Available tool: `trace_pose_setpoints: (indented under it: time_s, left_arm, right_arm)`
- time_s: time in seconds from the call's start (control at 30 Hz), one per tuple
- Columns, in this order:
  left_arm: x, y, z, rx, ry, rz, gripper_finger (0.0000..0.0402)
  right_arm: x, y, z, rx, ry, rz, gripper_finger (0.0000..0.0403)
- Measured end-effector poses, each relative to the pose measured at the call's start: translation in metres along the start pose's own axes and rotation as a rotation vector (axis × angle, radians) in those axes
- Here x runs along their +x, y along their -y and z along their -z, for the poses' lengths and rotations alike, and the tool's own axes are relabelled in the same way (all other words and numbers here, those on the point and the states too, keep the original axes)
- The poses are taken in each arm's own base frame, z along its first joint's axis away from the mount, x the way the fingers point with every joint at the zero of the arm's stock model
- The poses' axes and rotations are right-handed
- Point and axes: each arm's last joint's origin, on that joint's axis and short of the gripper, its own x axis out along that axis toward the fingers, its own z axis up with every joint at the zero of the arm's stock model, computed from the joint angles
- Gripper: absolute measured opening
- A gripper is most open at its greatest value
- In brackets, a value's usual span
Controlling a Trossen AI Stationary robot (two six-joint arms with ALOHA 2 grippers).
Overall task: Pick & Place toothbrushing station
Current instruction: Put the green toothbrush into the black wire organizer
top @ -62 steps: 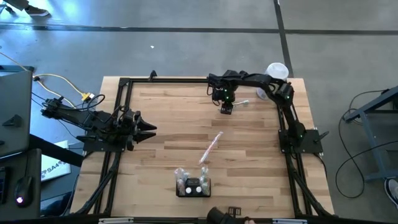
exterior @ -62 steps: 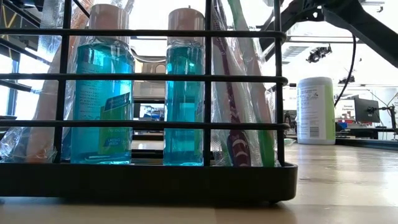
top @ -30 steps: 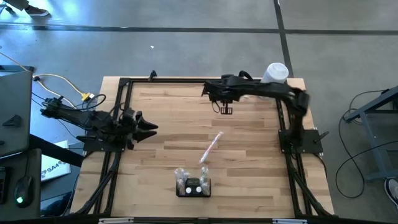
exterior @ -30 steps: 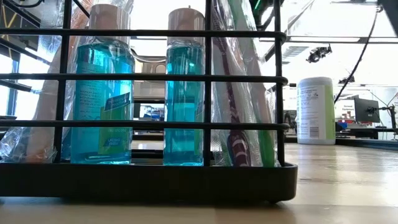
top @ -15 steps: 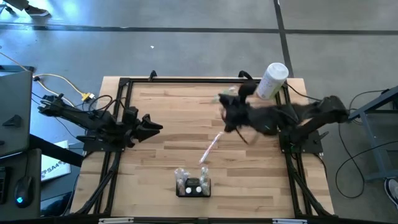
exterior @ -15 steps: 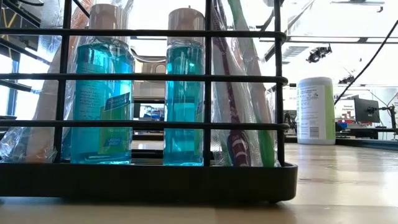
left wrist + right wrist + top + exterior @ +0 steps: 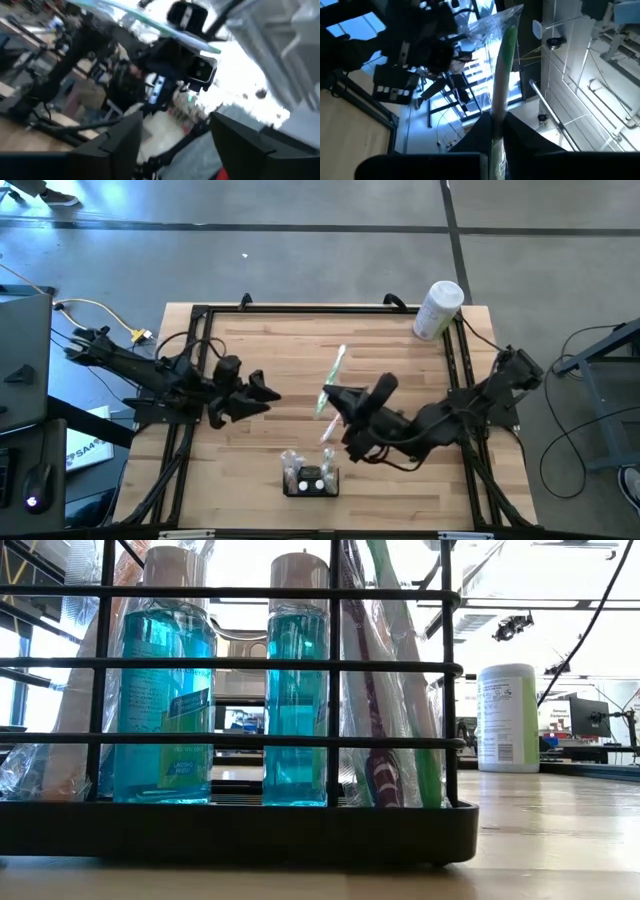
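The toothbrushing station (image 7: 311,478), a low black wire holder, stands near the table's front edge. It holds two blue bottles (image 7: 297,680) and wrapped toothbrushes (image 7: 385,690). My right gripper (image 7: 330,396) hovers over the table's middle, just beyond the station, shut on a green toothbrush (image 7: 334,372) in a clear wrapper. A second, pinkish wrapped toothbrush (image 7: 328,432) lies on the wood, partly under my right arm. My left gripper (image 7: 268,392) is open and empty left of the middle. My right gripper pinches the green toothbrush's shaft (image 7: 496,127) between its two fingers, through the clear wrapper. The brush lies roughly across the fingers, sticking out on both sides of the fingertips. It is lifted clear of the table and slants toward the far edge.
A tall white cylindrical container (image 7: 438,308) stands at the far right corner and also shows in the low view (image 7: 507,718). A black frame (image 7: 300,308) rims the table. Bare wood lies between the two grippers and along the far side.
My right gripper has swung from the far side of the table toward the near middle, carrying the green toothbrush clear of the wood. My left gripper has gone a little toward the table's right, toward the middle. The station has stayed still.
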Motion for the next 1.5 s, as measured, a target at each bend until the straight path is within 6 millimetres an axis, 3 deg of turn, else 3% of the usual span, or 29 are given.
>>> trace_pose_setpoints:
  time_s: [0.2,0.37,0.57,0.77,1.07,1.5]
  left_arm:
    - [0.036,0.014,-0.009,0.094,-0.086,-0.006,0.0305]
    - [0.058,0.03,-0.024,0.067,-0.043,0.011,0.0334]
    - [0.076,0.036,-0.044,-0.034,0.056,-0.021,0.0337]
    - [0.099,0.024,-0.051,-0.141,0.084,-0.049,0.0337]
    - [0.125,0.003,-0.032,-0.316,0.026,-0.089,0.0337]
    - [0.13,-0.003,-0.025,-0.312,0.004,-0.098,0.0337]
  right_arm:
    - [-0.003,-0.003,-0.004,-0.051,0.035,-0.009,0.0018]
    - [-0.01,-0.006,-0.009,-0.122,0.088,-0.03,0.0018]
    - [-0.014,0.001,-0.014,-0.261,0.127,-0.072,0.0018]
    - [-0.016,-0.004,-0.014,-0.348,0.174,-0.128,0.0018]
    - [-0.029,-0.009,-0.021,-0.387,0.256,-0.168,0.0018]
    - [-0.033,-0.015,-0.02,-0.357,0.253,-0.22,0.0018]
